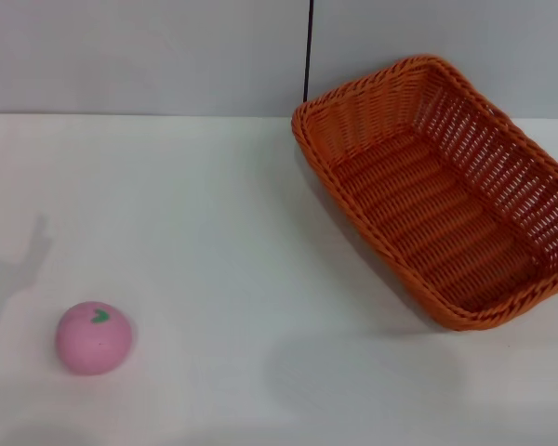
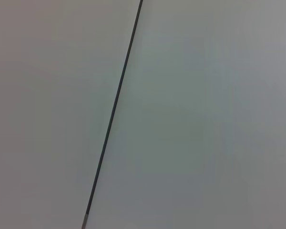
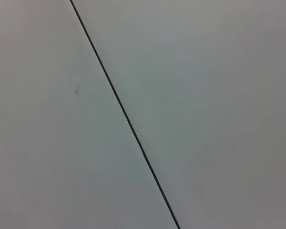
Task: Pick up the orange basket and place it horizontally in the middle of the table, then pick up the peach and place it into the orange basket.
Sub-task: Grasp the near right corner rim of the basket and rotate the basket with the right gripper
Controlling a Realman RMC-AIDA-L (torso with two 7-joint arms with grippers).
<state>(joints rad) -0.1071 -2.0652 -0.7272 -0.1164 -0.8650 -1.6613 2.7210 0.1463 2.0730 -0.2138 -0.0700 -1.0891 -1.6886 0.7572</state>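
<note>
Nearest my head camera, the peach (image 1: 94, 337) sits on the table (image 1: 214, 260) at my left, well apart from the orange basket (image 1: 442, 186) lying askew at far right. Both wrist cameras show only a grey wall with a dark seam (image 2: 115, 107); neither of my claws is in sight.

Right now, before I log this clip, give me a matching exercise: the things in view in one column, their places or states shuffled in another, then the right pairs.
Things:
1. orange basket
2. peach
3. table
4. dark seam

Places or states:
A. near left of the tabletop, resting alone
B. runs up the wall behind the table
C. far right, set at a slant, nothing inside
D. white surface under both objects

Pairs: 1-C, 2-A, 3-D, 4-B

Neither gripper is in view.
</note>
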